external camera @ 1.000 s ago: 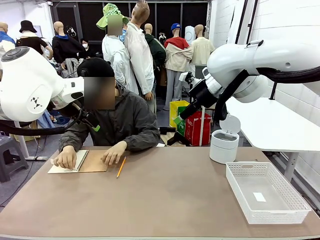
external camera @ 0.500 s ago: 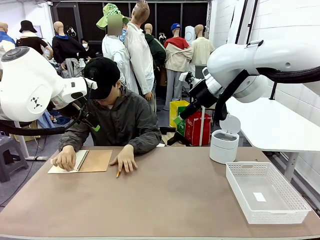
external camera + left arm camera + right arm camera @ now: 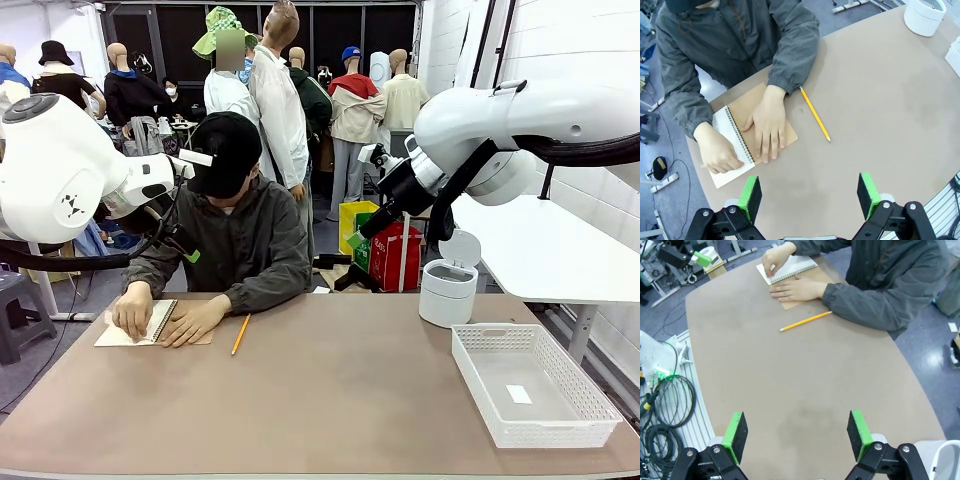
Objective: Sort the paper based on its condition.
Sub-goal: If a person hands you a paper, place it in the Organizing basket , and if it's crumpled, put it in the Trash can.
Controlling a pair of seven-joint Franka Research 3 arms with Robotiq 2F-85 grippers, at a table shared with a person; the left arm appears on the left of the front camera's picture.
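- Paper (image 3: 725,125): not a loose sheet yet. It is the white page showing in the open notebook (image 3: 760,107) at the far left of the table (image 3: 330,400), on the person's side.
- One of the person's hands (image 3: 720,152) pinches the white page near its outer edge; the other hand (image 3: 767,122) lies flat on the brown cover by the spiral, holding the notebook down. My read: a page is about to be torn out, but no tear shows.
- Progress: nothing sorted. No sheet is free, none handed over, none in a container. All the robot's work is left: get the sheet, judge its condition, drop it in the right place.
- Left gripper (image 3: 810,197): released, jaws wide apart, nothing between the pads, hanging high over the table on the near side of the notebook.
- Right gripper (image 3: 797,437): released too, jaws wide, empty, raised well above bare table, well apart from the notebook.
- Pencil (image 3: 241,334): yellow, lying on the table just beside the notebook, untouched.
- Basket (image 3: 590,400): white mesh, near right corner, with one small white scrap on its floor. Probably one sorting target.
- Bin (image 3: 447,290): small round white bin with its lid flipped up, far right of the table. Probably the other target.
- In the way: the person's hands and forearms cover the notebook, so a reach there now risks contact. The pencil sits close by. The middle of the table is bare, so the path to basket and bin is clear.
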